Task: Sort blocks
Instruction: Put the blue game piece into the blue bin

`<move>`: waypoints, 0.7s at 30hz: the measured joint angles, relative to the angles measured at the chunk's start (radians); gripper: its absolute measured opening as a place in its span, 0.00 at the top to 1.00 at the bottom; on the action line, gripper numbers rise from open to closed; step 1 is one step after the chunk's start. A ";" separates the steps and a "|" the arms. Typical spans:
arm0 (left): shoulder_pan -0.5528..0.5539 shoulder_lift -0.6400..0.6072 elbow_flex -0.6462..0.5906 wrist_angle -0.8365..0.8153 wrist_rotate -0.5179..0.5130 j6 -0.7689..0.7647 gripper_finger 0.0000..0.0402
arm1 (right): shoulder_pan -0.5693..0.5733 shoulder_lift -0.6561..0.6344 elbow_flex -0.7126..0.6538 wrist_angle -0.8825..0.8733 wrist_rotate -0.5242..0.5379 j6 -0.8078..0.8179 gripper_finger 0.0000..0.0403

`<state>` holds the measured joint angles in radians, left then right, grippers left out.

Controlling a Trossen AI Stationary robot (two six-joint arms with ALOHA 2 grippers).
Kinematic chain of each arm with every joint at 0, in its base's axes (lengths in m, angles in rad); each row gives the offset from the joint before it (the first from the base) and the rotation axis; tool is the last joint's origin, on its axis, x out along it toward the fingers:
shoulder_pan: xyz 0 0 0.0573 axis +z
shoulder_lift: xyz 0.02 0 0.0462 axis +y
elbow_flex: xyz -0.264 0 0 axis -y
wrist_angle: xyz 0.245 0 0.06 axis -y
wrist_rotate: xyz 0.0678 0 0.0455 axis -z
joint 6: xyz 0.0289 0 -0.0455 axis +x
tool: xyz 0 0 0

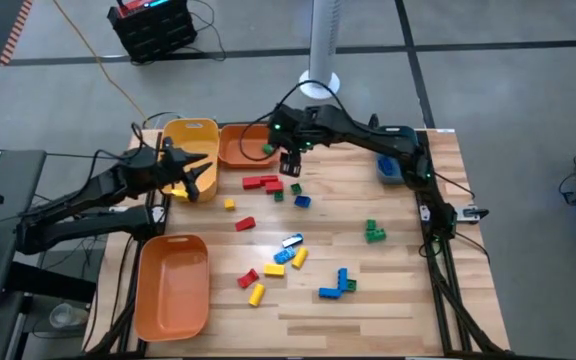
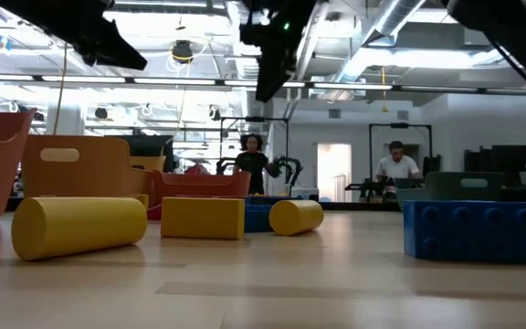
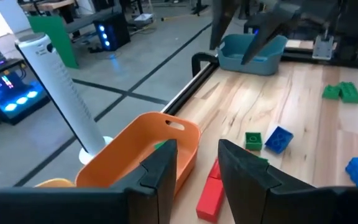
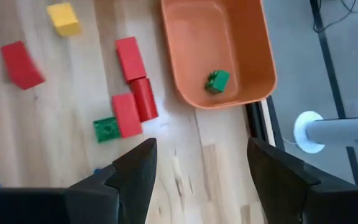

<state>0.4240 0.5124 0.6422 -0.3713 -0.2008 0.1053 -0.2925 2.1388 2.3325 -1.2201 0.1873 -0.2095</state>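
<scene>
Wood bench (image 1: 388, 290), blocks (image 1: 293, 255) scattered over middle. Three orange and yellow bins on left and far side; small orange bin (image 4: 219, 53) holds one green block (image 4: 217, 81).

Right gripper (image 1: 290, 163) hangs empty, fingers apart, just past that bin, above red blocks (image 4: 131, 93).

Left gripper (image 1: 196, 178) empty, fingers apart, over yellow bin (image 1: 190, 133).

Blocks likely light, hard, smooth plastic. Pinch flat sides, not bumpy tops.

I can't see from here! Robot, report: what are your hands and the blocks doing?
Right gripper open, empty, beside small orange bin. Left gripper open, empty, at yellow bin. Some blocks binned, other blocks loose on table. Nothing blocking.
</scene>
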 joint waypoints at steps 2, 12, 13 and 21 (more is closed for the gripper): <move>0.000 -0.003 0.000 0.000 0.001 -0.017 0.72 | 0.010 -0.041 0.000 -0.016 0.016 0.007 0.35; 0.000 0.038 -0.055 0.128 0.003 0.004 0.72 | 0.059 -0.243 -0.063 -0.068 0.177 0.138 0.35; 0.000 0.049 -0.056 0.142 0.003 0.012 0.72 | 0.061 -0.260 -0.101 -0.054 0.189 0.145 0.35; 0.000 0.135 -0.056 0.209 -0.012 0.089 0.72 | 0.052 -0.445 -0.640 0.342 0.208 0.164 0.35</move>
<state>0.4240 0.6478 0.5858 -0.1626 -0.2130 0.1942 -0.2403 1.6933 1.6928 -0.8784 0.3950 -0.0458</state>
